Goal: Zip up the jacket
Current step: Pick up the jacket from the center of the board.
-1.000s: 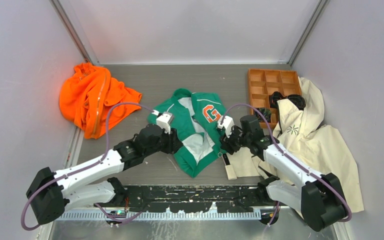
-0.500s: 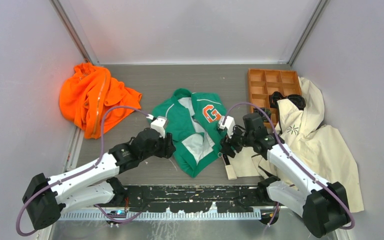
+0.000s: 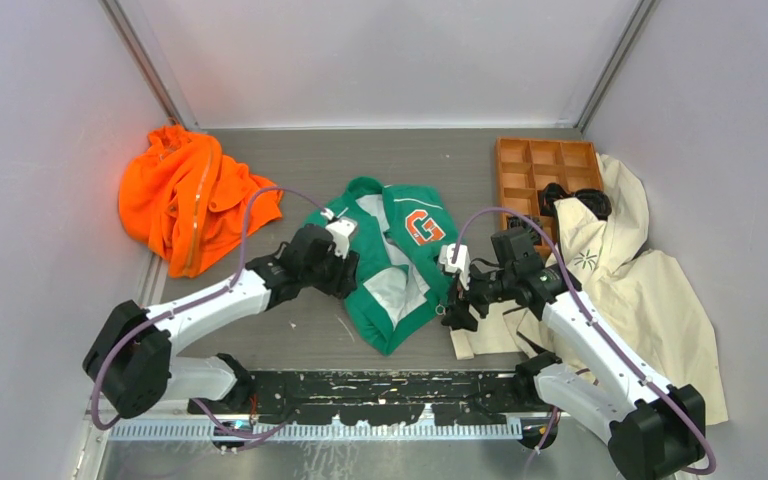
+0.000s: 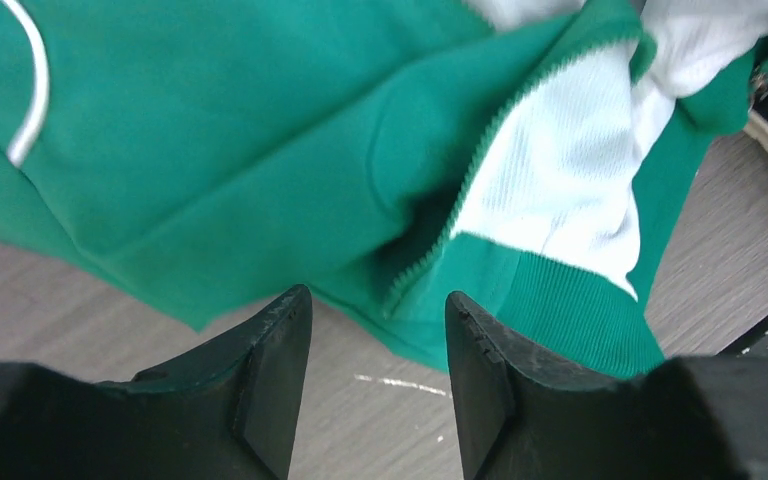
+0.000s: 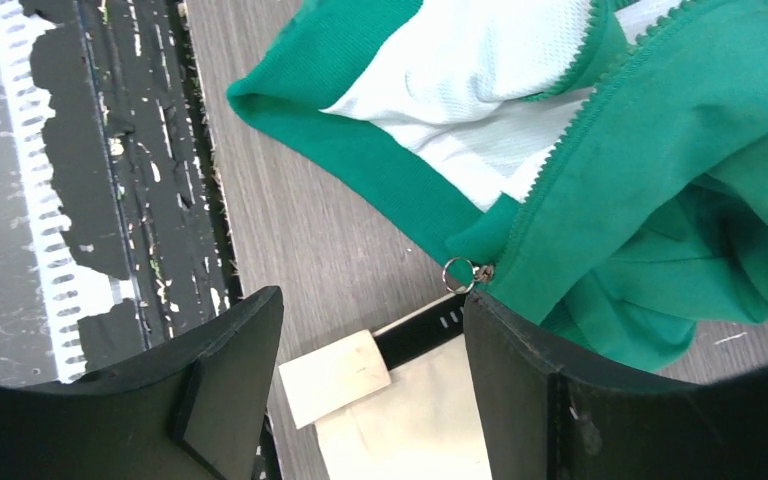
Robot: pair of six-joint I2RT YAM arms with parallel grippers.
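**Wooden tray** (image 3: 543,165): located far-right of the jacket (image 3: 392,262). Black items (image 3: 572,200) lie at its near edge; the exact compartment cannot be determined.

**Jacket:** lies unzipped between the two arms, with its pale lining exposed.

**Left gripper** (image 4: 378,310): fingers spread, nothing between them, over the jacket's left-hand hem.

**Right gripper** (image 5: 373,312): fingers spread, nothing between them, just beside the zipper pull (image 5: 458,272) at the jacket's right-hand hem.

**Change from earlier frame:** the right gripper has shifted toward the jacket's near hem. The left gripper has lowered toward the jacket.
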